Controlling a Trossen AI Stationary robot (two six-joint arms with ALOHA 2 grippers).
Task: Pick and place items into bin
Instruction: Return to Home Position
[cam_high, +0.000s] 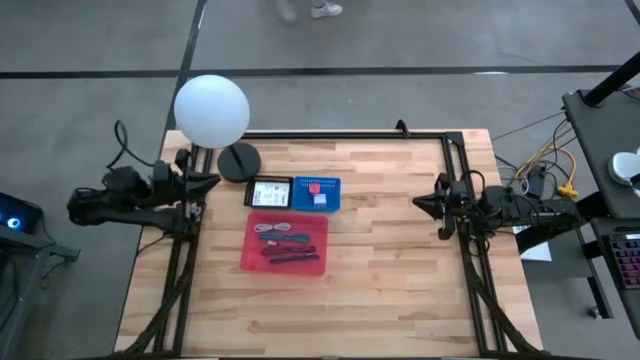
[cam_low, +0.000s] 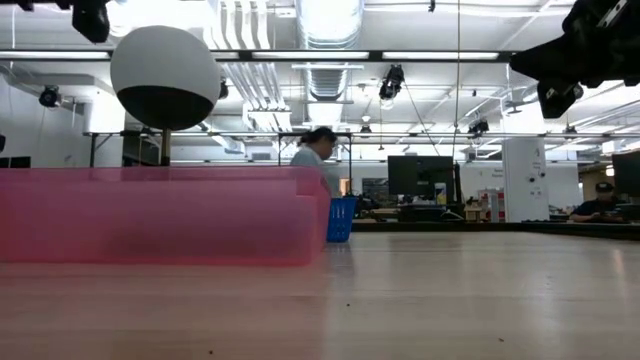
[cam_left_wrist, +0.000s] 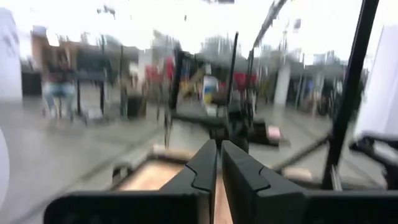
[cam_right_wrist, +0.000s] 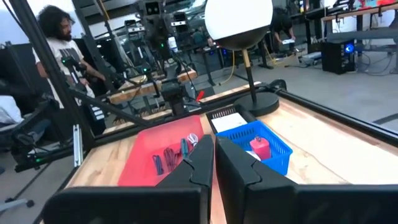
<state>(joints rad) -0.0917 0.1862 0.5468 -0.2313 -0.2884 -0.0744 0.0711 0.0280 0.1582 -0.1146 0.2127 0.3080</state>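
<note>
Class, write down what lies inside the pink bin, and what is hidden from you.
Inside the pink bin lie thin cords, teal, purple and red. In the low view the bin's wall hides them, and anything beneath the cords cannot be seen.

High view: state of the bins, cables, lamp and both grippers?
pink bin: open-topped, cables inside.
charger cables: lying loose in the pink bin.
blue basket: holds a pink block and a whitish block.
black tray: contents unclear.
lamp: upright.
left gripper: shut, empty, at the table left edge.
right gripper: shut, empty, at the right edge.
</note>
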